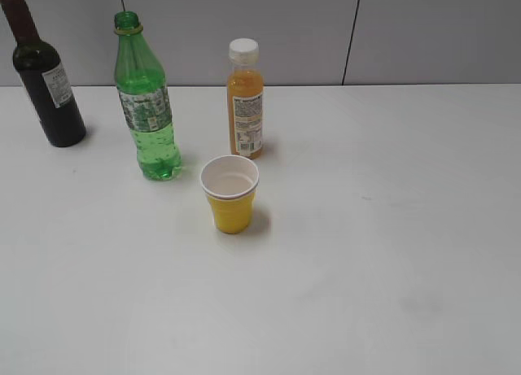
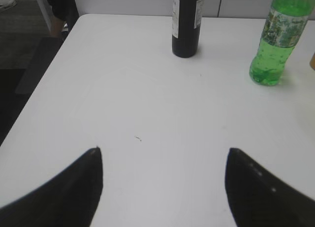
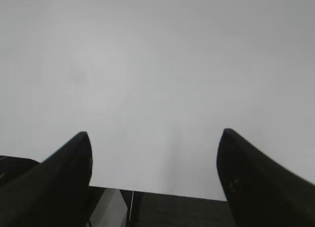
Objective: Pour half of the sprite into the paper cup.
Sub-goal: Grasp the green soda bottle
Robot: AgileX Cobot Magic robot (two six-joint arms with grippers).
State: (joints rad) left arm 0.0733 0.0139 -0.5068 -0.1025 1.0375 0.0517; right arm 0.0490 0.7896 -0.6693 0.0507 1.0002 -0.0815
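Observation:
The sprite [image 1: 146, 106], a tall clear-green bottle with no cap, stands upright at the back left of the white table; it also shows in the left wrist view [image 2: 275, 45] at the upper right. The paper cup [image 1: 230, 194], yellow outside and white inside, stands upright in front of it, a little to the right. My left gripper [image 2: 163, 150] is open and empty over bare table, well short of the sprite. My right gripper [image 3: 155, 133] is open and empty above the table's front edge. Neither gripper shows in the exterior view.
A dark wine bottle [image 1: 45, 78] stands at the far back left, also in the left wrist view [image 2: 187, 22]. An orange juice bottle with a white cap [image 1: 245, 102] stands just behind the cup. The table's left edge [image 2: 44, 84] drops to a dark floor.

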